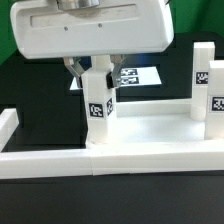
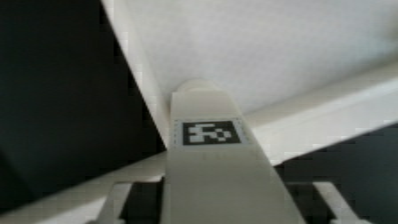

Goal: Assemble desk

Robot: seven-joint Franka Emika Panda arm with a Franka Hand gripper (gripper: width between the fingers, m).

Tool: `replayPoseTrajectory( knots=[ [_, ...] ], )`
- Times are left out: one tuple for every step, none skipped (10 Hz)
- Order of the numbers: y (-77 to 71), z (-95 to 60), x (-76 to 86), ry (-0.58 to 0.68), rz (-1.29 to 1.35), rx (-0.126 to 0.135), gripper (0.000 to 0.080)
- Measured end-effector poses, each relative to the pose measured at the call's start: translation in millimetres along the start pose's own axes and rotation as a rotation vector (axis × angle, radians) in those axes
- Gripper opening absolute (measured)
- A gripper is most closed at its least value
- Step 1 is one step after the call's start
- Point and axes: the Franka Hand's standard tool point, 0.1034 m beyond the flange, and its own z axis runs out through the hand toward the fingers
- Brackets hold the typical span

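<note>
Exterior view: gripper is down over a leg standing upright at the near side of the scene, tag facing the camera. Fingers flank the leg's upper part, one each side. They look clamped on its faces, not just bracketing it. No clear gap, just contact.

Wrist view agrees: leg sits centred between the fingers, tag up, so the approach is lined up on the leg's axis. Likely deliberate: a centred grip keeps it from twisting when the fingers bite.

Leg's foot is against the white rail in front. Probably what squared it up for the grab.

Second leg stands at the exterior view's right, well apart, untouched. Third tagged piece just below it at the frame edge.

Marker board lies flat behind the gripper.

Desk top: probably the big white slab in the wrist view, beyond the leg.
</note>
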Motion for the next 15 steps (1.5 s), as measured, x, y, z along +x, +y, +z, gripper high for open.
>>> replayPoseTrajectory(
  knots=[
    [-0.5, 0.1, -0.2, 0.0, 0.165, 0.0, 0.0295],
    [-1.2, 0.3, -1.2, -0.006, 0.352, -0.003, 0.0295],
    [-2.0, 0.0, -1.4, -0.027, 0.502, 0.002, 0.0295],
    [-1.6, -0.6, -0.3, -0.063, 0.733, 0.035, 0.0295],
    [-1.2, -0.3, 0.2, -0.084, 0.878, 0.053, 0.0295],
    [-2.4, 0.8, -1.5, -0.091, 0.952, 0.053, 0.0295],
    [-3.4, 1.5, -2.4, -0.096, 1.019, 0.053, 0.0294],
    [-3.2, 1.4, -2.2, -0.098, 1.06, 0.052, 0.0294],
    [-3.9, 1.2, -2.0, -0.098, 1.116, 0.051, 0.0294],
    [-4.2, 0.8, -0.9, -0.095, 1.174, 0.052, 0.0294],
    [-4.5, 0.6, -0.5, -0.094, 1.204, 0.053, 0.0294],
    [-4.2, 0.5, -0.1, -0.094, 1.22, 0.053, 0.0294],
    [-4.1, 0.5, 0.5, -0.093, 1.275, 0.052, 0.0294],
    [-3.7, 0.4, 0.7, -0.092, 1.311, 0.05, 0.0294],
    [-3.4, 0.1, 0.8, -0.091, 1.331, 0.048, 0.0295]
  ],
)
